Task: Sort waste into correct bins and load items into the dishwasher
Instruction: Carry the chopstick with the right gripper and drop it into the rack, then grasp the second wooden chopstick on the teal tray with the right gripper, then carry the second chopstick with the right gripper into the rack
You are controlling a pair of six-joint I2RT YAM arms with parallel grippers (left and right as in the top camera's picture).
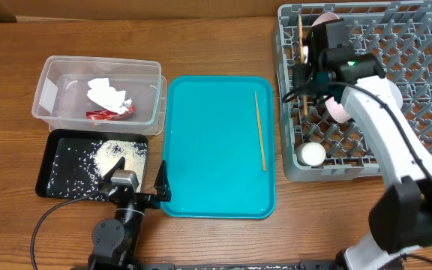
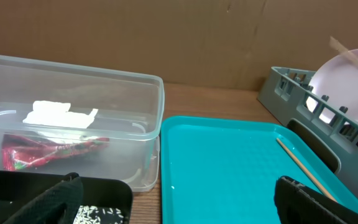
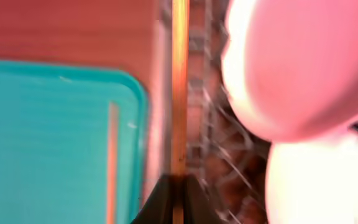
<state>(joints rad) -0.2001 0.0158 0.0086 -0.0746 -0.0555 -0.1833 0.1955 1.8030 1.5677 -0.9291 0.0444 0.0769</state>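
My right gripper [image 1: 304, 67] is over the left side of the grey dish rack [image 1: 426, 22] and is shut on a thin wooden chopstick [image 1: 301, 30]; the right wrist view shows the stick [image 3: 179, 87] pinched between the jaws [image 3: 179, 196], next to a pink-bottomed bowl [image 3: 303, 62]. The second chopstick [image 1: 259, 131] lies on the teal tray [image 1: 216, 187]. The clear tub [image 1: 51, 75] holds the white tissue [image 1: 103, 94] and the red wrapper [image 1: 111, 113]. Rice [image 1: 111, 154] lies in the black tray [image 1: 58, 150]. My left gripper [image 1: 137, 187] is open and empty at the table's front edge.
A small white cup [image 1: 313, 154] stands in the rack's front left corner, with bowls [image 1: 337, 109] behind my right arm. In the left wrist view my open fingers [image 2: 179, 205] straddle the gap between the black tray [image 2: 104, 193] and the teal tray [image 2: 229, 168].
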